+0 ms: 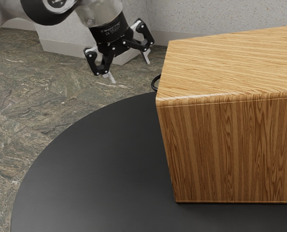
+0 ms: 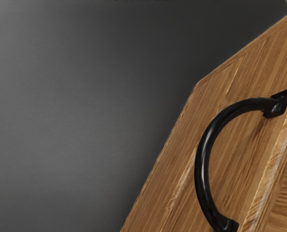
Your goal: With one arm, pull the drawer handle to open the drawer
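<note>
Gripper (image 1: 129, 69) is hanging in the air with both fingers spread wide, nothing between them and nothing touching them. It's sitting at the exterior view's upper left, seen against the stone-pattern floor (image 1: 32, 96), fingertips pointing down. The wooden cabinet (image 1: 230, 145) is standing on the round black worktop (image 1: 95, 169) and taking up the exterior view's right side, with its top and one plain side panel facing that camera. The drawer handle (image 1: 155, 83) is just peeking out as a small black loop at the cabinet's upper left corner, on the face turned away from that camera. It's lying to the right of the gripper and slightly lower, near it but clearly apart. The wrist view is looking at that face. There the drawer front (image 2: 172, 193) is showing wood grain with a framed border, and the handle (image 2: 200, 164) is showing as a black curved bar, mounted at both ends and bowing out from the wood. The black worktop (image 2: 76, 121) is running alongside the drawer front. Can't tell from either view whether the drawer is pulled out at all.
</note>
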Tool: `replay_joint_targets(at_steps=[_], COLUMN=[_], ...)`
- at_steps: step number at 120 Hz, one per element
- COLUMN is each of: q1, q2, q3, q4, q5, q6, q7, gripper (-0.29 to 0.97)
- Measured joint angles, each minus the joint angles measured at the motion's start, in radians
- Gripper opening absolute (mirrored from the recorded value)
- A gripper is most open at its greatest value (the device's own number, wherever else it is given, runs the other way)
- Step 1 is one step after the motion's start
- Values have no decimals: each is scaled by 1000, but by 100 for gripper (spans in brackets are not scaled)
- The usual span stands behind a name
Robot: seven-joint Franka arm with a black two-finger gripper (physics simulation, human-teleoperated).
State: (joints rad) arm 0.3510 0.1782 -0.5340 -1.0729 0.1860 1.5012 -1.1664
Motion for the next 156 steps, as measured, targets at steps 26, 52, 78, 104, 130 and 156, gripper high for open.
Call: replay_joint_targets(at_steps=[26,52,78,104,130,156], q1=[47,379,1010,1029,985,940], q2=[34,-24,177,247,255,260], q3=[2,-355,-1136,-1177,-1161,-1092], q4=[-3,-150,-240,-304,-329,-331], q5=[-22,-89,136,188,195,192], q6=[130,178,213,238,274,298], q7=[173,300,347,378,400,417], gripper=[68,68,68,68,68,68])
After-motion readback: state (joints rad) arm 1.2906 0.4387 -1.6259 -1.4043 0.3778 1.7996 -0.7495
